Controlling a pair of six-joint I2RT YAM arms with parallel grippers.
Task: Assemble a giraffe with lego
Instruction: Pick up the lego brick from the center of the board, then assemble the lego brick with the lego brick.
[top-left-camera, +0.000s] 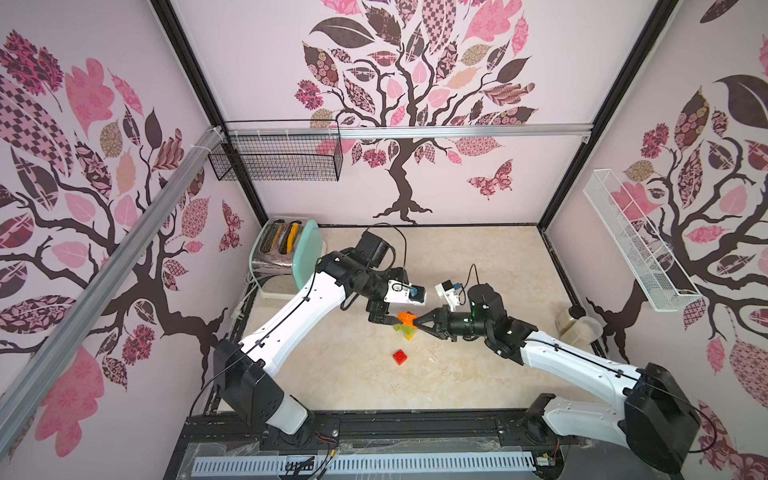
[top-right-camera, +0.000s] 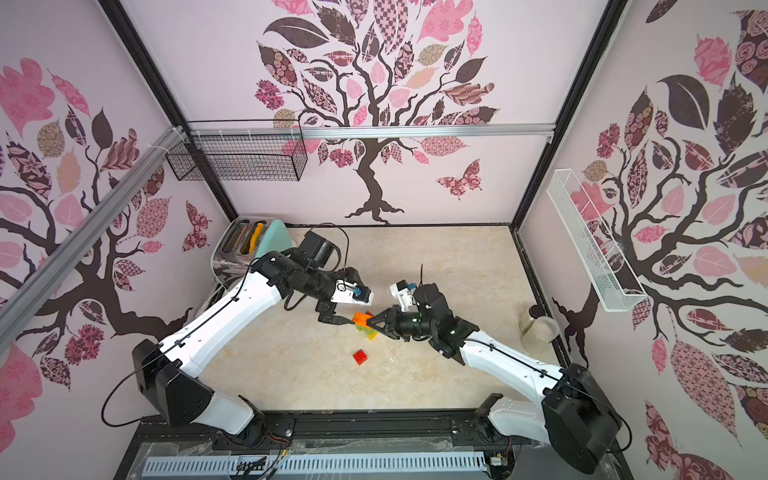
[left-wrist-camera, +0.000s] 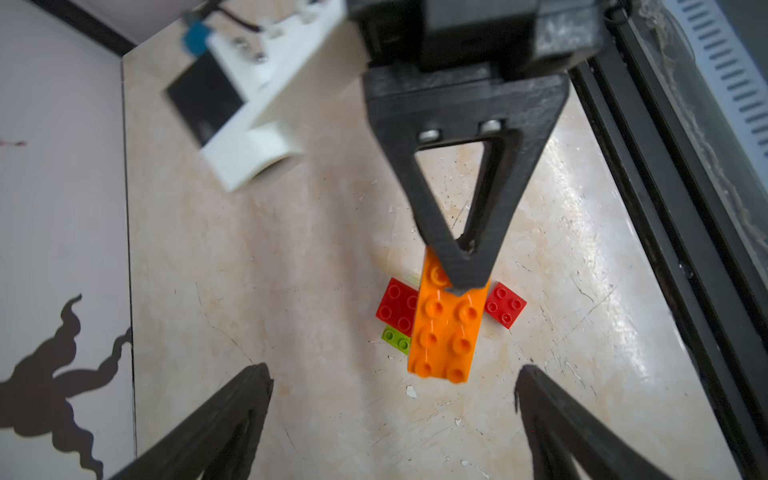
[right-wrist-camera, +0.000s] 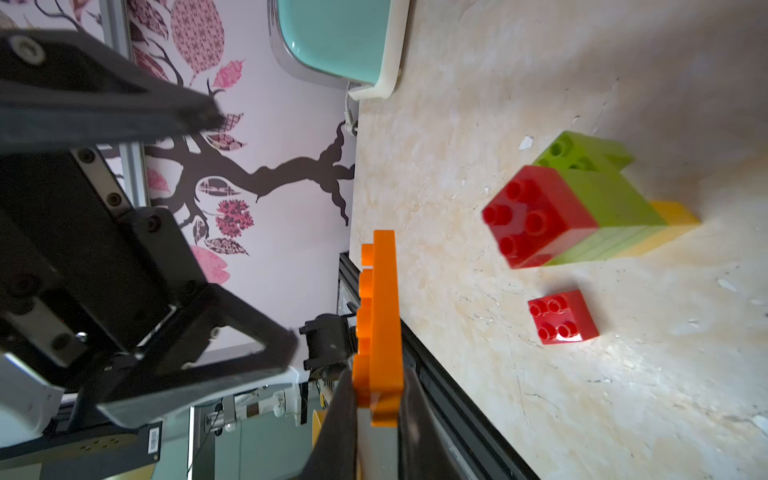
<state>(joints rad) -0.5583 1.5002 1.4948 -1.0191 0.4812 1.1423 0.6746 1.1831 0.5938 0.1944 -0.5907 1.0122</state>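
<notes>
My right gripper (right-wrist-camera: 378, 399) is shut on one end of a flat orange lego brick (right-wrist-camera: 378, 316), holding it in the air edge-on. In the left wrist view that orange brick (left-wrist-camera: 446, 328) hangs past my left gripper (left-wrist-camera: 392, 374), whose jaws stand wide open with nothing between them. Below stands the giraffe stack (right-wrist-camera: 602, 208): a red brick (right-wrist-camera: 536, 216) on lime green, with yellow (right-wrist-camera: 673, 216) at its base. Beside it a loose red brick (top-left-camera: 400, 357) lies on the table. In both top views the two grippers meet tip to tip over the stack (top-right-camera: 368, 332).
A toaster (top-left-camera: 282, 249) with a mint side stands at the back left. A clear jar (top-left-camera: 579, 328) sits by the right wall. A black wire basket (top-left-camera: 274, 156) and a white one (top-left-camera: 636, 245) hang on the walls. A black rail (left-wrist-camera: 665, 208) borders the front of the table.
</notes>
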